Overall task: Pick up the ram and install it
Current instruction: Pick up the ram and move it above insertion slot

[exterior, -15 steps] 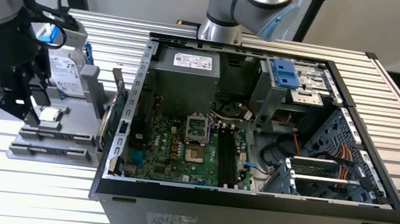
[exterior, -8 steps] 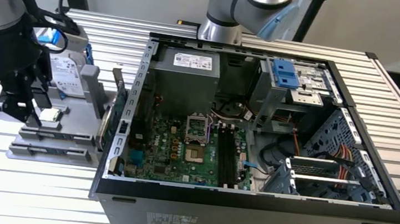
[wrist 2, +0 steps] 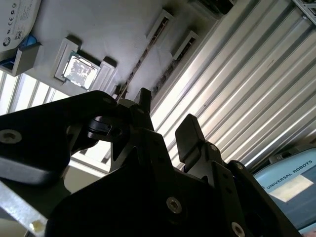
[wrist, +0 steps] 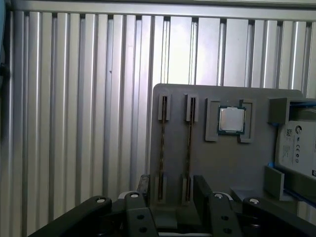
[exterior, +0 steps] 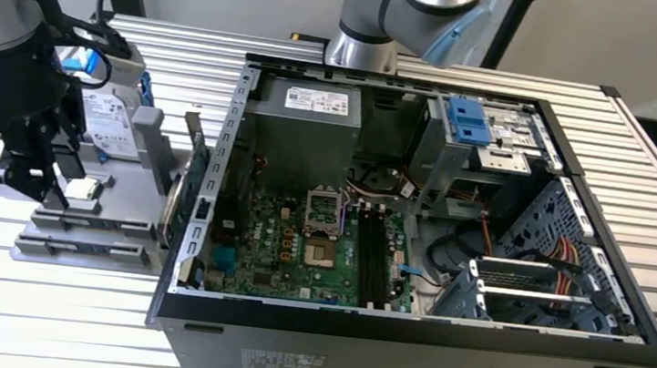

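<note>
Above ram (wrist: 189, 148), end effector (wrist: 173, 181) fingers spread.

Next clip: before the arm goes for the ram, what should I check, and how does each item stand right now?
1. Gripper open and empty: ok.
2. Ram standing on edge in the gray holder, with a second stick beside it: ok.
3. Gripper centred on one stick: cannot tell; in the first wrist view both sticks line up between the fingers.
4. CPU apart from the fingers: ok.
5. Computer case open: ok.
6. Motherboard ram slots empty: ok.
</note>
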Motion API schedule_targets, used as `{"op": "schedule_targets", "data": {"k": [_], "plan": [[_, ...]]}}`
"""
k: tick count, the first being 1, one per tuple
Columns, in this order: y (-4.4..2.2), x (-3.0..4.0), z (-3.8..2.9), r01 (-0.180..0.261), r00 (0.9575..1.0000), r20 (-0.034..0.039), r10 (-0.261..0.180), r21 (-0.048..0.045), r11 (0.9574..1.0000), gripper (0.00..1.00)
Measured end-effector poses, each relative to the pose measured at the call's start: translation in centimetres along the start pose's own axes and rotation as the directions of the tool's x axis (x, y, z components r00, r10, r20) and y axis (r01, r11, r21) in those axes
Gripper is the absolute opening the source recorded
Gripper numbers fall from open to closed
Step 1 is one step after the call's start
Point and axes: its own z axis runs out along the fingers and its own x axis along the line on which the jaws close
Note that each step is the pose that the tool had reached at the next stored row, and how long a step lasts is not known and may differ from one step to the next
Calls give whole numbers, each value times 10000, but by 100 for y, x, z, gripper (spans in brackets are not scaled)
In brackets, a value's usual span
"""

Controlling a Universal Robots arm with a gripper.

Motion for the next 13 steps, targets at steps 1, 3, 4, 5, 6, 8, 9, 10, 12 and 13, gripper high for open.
{"op": "schedule_targets", "data": {"k": [1,3,4,5,6,8,9,10,12,13], "plan": [[0,0,3,0,10000,1,0,1,10000,100],[0,-1,13,0,10000,1,0,2,10000,100],[0,0,16,0,10000,0,0,0,10000,100],[-1,-1,21,0,10000,0,0,0,10000,100],[-1,-1,27,0,10000,-1,0,-1,10000,100],[-1,-1,38,0,10000,0,0,0,10000,100],[-1,-1,43,0,10000,-1,0,-1,10000,100],[-1,-1,49,0,10000,-1,0,0,10000,100],[-1,-1,60,0,10000,-2,0,-1,10000,100],[-1,-1,65,0,10000,-1,0,0,10000,100]]}}
